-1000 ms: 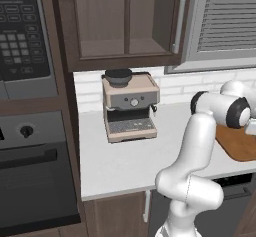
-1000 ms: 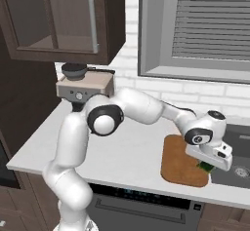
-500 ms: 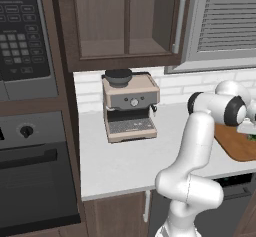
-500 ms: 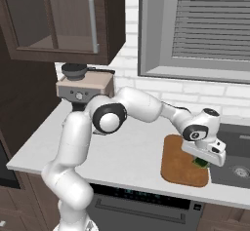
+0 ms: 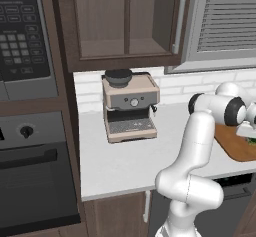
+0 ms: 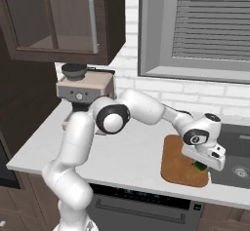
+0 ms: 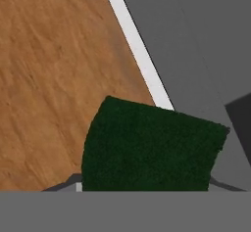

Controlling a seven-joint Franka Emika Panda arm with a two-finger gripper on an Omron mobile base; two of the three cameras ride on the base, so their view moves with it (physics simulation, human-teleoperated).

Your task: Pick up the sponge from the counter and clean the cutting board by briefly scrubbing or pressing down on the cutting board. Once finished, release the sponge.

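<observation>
Tabletop (image 6: 127, 157) first: a wide pale stone surface running under the window, and everything else sits on it or against it. Cabinets (image 5: 125, 21) with glass doors hang above its left part, and a window with closed blinds (image 6: 215, 25) sits above its right part. An oven (image 5: 35, 166) and a microwave (image 5: 25, 31) stand in the dark wall past its left end. The white robot arm (image 6: 141, 110) rises from in front of the tabletop and reaches across it to the right. A coffee machine (image 5: 131, 106) stands at the back of the tabletop, against the brick wall, well apart from the board. A dark sink (image 6: 234, 162) is sunk into the right end of the tabletop, just beside the board.

The cutting board (image 6: 180, 164), reddish-brown with rounded corners, lies flat on the tabletop between the arm's base and the sink. The gripper (image 6: 204, 163) hangs low over the board's right edge, pointing down. Under it the dark green sponge (image 6: 198, 166) sits at that same edge of the board, nearest the sink; in the hand view the sponge (image 7: 147, 150) covers the board's edge, with wood on one side and a strip of pale tabletop and grey sink on the other. The jaws are closed around the sponge, which is between them and down at the board.
</observation>
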